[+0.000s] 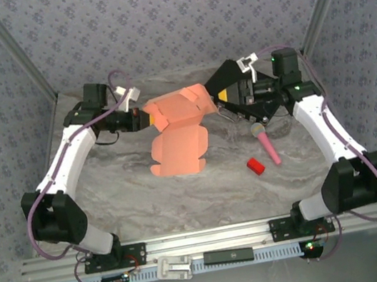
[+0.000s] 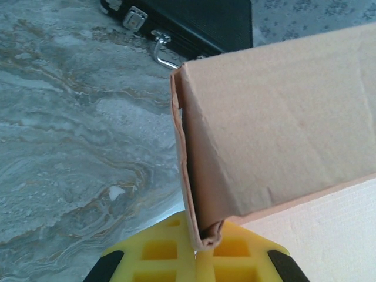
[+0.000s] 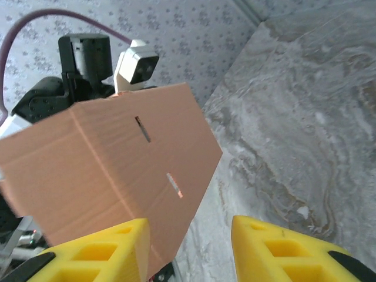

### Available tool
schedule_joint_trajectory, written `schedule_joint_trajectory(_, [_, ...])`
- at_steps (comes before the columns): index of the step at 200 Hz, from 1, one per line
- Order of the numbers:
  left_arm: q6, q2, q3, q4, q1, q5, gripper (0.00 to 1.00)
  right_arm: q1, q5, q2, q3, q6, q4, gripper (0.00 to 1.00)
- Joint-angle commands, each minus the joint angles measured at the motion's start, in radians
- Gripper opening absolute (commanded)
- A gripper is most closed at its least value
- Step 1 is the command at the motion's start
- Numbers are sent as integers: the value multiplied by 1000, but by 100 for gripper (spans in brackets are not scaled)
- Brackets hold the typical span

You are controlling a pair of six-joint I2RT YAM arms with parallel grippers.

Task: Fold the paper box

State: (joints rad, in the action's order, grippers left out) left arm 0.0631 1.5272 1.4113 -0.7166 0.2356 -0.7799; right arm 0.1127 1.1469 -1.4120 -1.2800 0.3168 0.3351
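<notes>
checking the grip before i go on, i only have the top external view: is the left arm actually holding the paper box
observer: yes. In the left wrist view the left jaws are shut on a doubled fold edge of the paper box.
operator: and the right side, got hold of anything
observer: no. In the right wrist view the right jaws stand apart, with the table showing between them. The box panel sits just past one finger and is not pinched.
operator: any slot on that panel
observer: yes, one narrow dark slot in its upper part.
</notes>
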Motion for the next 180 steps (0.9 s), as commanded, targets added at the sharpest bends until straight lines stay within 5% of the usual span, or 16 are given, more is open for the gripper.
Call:
schedule_joint_trajectory(1, [-36, 15, 42, -18, -2, -77, 0, 36, 49, -13, -55, -52, 18, 42])
schedule_joint_trajectory(108, [21, 20, 32, 11, 44, 6, 0, 144, 26, -51, -100, -102, 81, 42])
schedule_joint_trajectory(180, [41, 5, 31, 0, 64, 63, 0, 194, -253, -26, -141, -155, 178, 48])
